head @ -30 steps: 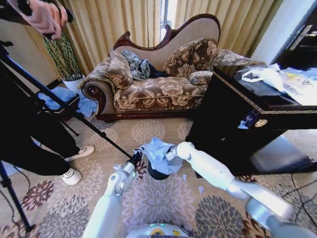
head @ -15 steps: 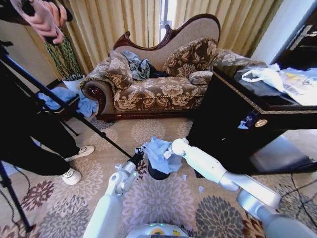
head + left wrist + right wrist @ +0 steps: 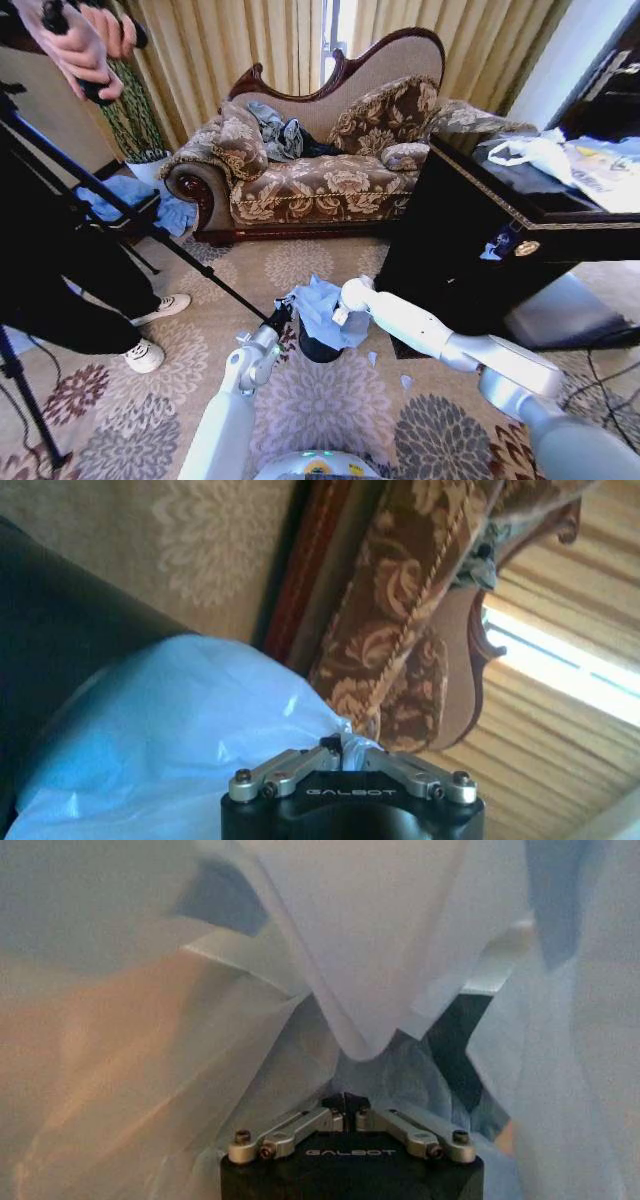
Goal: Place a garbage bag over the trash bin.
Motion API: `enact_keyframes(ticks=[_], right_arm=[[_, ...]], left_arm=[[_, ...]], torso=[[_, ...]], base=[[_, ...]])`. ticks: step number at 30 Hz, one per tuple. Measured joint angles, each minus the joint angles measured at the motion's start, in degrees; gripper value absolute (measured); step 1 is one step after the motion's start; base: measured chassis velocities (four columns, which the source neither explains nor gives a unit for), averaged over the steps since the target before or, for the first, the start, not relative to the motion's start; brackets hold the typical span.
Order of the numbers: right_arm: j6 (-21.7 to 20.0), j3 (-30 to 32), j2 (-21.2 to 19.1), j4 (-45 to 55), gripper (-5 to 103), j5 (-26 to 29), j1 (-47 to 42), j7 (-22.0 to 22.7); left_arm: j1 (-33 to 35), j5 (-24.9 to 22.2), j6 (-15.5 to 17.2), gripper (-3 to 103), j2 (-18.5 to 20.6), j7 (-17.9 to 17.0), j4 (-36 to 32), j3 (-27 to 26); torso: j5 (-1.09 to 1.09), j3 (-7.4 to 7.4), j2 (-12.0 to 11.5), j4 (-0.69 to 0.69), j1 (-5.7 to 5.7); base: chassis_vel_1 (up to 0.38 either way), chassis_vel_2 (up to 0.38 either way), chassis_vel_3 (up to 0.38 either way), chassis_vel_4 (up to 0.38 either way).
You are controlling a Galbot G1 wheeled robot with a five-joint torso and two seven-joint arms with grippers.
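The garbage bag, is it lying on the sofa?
No. In the head view the garbage bag sits crumpled over the trash bin on the carpet, well in front of the sofa.

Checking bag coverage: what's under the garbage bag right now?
The trash bin: its black lower wall shows below the garbage bag. Rim and opening are covered. Left gripper and right gripper pinch the bag.

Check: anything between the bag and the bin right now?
Nothing visible does. The bag hangs bunched directly over the bin, with no other object between them. The left end effector and the right end effector are each shut on a fold of the bag, one on either side.
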Motion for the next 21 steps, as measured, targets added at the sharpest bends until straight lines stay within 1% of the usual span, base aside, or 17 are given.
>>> enact_keyframes(ticks=[3,5,8,9,11,14,17,19,20,21], right_arm=[[0.5,-0.5,0.7,-0.7,0,-0.3,0.3,-0.6],[1.8,-0.7,2.5,-2.5,0,-1.4,0.3,-1.7],[2.4,-0.8,3.5,-3.6,0,-1.9,0.3,-2.0],[2.8,-0.7,4.4,-4.9,0,-2.5,0.0,-2.2],[3.7,0.1,5.9,-7.1,0,-4.1,-0.4,-2.2],[4.5,1.3,6.9,-8.5,0,-5.4,-0.6,-2.4],[4.8,1.0,6.4,-8.0,0,-5.4,0.1,-3.4],[4.8,0.5,5.3,-6.8,0,-5.1,0.7,-4.6],[4.8,0.2,4.1,-5.9,0,-4.5,0.9,-5.5],[4.8,0.2,4.1,-5.9,0,-4.5,0.9,-5.5]], left_arm=[[-0.1,-0.1,0.0,0,0.0,0.0,0.7,-0.5],[-0.3,-0.7,0.0,0,0.4,0.2,2.1,-1.3],[-0.4,-1.0,0.1,0,0.8,0.3,2.7,-1.7],[-0.7,-1.4,0.1,0,1.0,0.3,3.1,-2.1],[-1.0,-1.8,0.2,0,1.1,0.3,3.2,-2.5],[-1.2,-2.3,0.2,0,1.1,0.3,3.1,-2.6],[-1.4,-2.5,0.3,0,1.2,0.2,2.7,-2.3],[-1.9,-2.5,0.4,0,1.2,0.0,2.6,-1.8],[-2.4,-2.5,0.4,0,1.2,-0.2,2.5,-1.4],[-2.4,-2.5,0.4,0,1.2,-0.2,2.5,-1.4]], torso=[[0.00,0.00,0.0,0.00,0.00],[0.00,0.00,0.0,0.01,0.00],[0.00,0.00,0.0,0.02,0.00],[-0.01,0.00,0.0,0.01,0.00],[0.02,0.00,0.0,0.02,0.00],[0.01,0.00,0.0,0.01,0.01],[0.02,0.00,0.0,0.02,0.00],[0.00,0.00,0.0,0.01,0.00],[0.00,0.00,0.0,0.00,0.00],[0.00,0.00,0.0,0.00,0.00]], base=[[0.000,0.000,0.000,0.000],[0.000,0.000,0.000,0.000],[0.000,0.000,0.000,0.000],[0.000,0.000,0.000,0.000],[0.000,0.000,0.000,0.000],[0.000,0.000,0.000,0.000],[0.000,0.000,0.000,0.000],[0.000,0.000,0.000,0.000],[0.000,0.000,0.000,0.000],[0.000,0.000,0.000,0.000]])
